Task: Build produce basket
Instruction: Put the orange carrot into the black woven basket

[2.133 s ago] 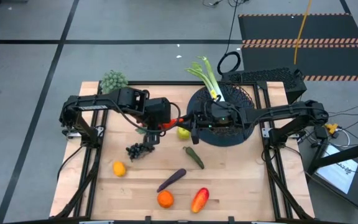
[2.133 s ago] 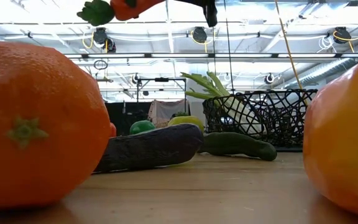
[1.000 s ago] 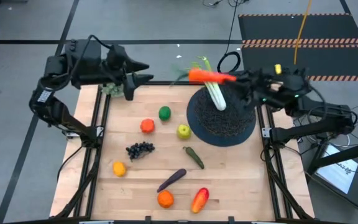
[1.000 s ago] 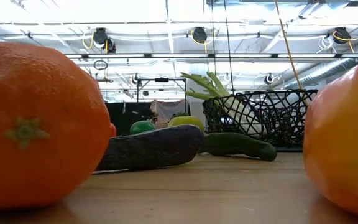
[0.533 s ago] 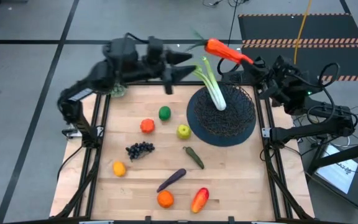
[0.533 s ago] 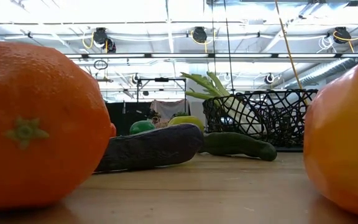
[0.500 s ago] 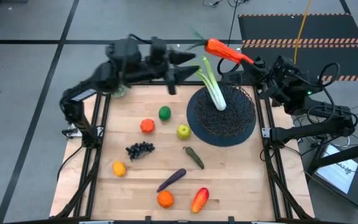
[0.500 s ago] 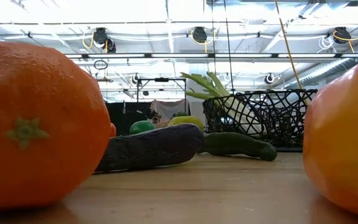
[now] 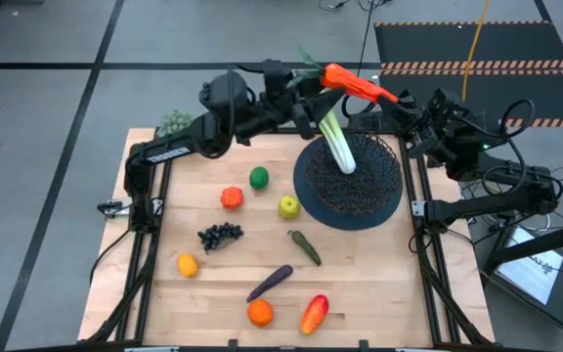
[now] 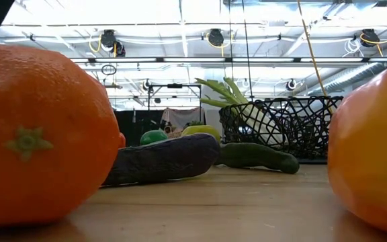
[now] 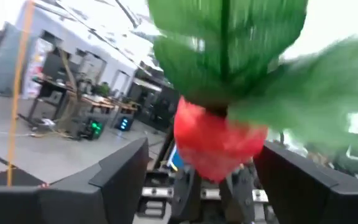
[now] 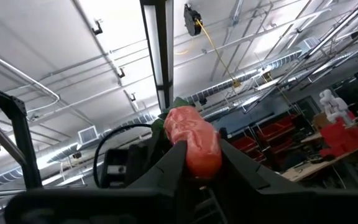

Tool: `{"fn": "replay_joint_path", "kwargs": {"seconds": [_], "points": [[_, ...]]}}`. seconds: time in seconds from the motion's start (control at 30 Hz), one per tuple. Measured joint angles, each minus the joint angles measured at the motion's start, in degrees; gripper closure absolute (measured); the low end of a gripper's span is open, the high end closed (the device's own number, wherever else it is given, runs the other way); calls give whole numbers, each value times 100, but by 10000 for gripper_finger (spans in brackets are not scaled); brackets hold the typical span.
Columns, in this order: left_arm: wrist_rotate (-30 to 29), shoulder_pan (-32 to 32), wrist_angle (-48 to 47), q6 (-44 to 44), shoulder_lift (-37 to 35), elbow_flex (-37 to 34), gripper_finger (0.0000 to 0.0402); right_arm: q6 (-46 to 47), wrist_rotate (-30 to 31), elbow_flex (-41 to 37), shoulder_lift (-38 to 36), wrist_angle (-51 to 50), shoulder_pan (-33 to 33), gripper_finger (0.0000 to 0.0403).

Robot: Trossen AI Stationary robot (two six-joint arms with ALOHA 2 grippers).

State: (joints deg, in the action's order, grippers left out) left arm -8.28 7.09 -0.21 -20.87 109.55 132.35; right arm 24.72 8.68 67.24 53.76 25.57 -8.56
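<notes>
My left gripper (image 9: 306, 98) has swung in from the left, fingers spread around the leafy end of the carrot (image 9: 358, 82). My right gripper (image 9: 399, 101) pinches its other end above the basket's (image 9: 379, 200) far rim. This looks like a handover, though blur hides contact.

Carrot (image 11: 218, 146) with green leaves, between pincer fingers (image 11: 120, 177)

Left pincer (image 9: 311, 110) now beside the carrot's (image 9: 358, 83) leafy end (right pincer's (image 9: 399, 101) load).
</notes>
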Motion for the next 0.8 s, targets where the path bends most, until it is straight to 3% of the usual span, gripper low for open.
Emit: {"fn": "replay_joint_path", "kwargs": {"seconds": [0.13,0.43,0.6,0.7,0.8], "points": [[-245,9,-4,113,-4,2,161,9,35,-100,9,-9,-2,338],[-8,7,-65,207,-2,2,248,180,25,-556,7,850,0,338],[57,50,-124,-13,-2,2,247,184,9,-687,-92,965,2,321],[71,162,-208,-468,-63,2,236,186,3,-699,-225,844,0,286],[85,301,-311,-1161,-153,9,235,339,-436,-690,-399,534,0,241]]}}
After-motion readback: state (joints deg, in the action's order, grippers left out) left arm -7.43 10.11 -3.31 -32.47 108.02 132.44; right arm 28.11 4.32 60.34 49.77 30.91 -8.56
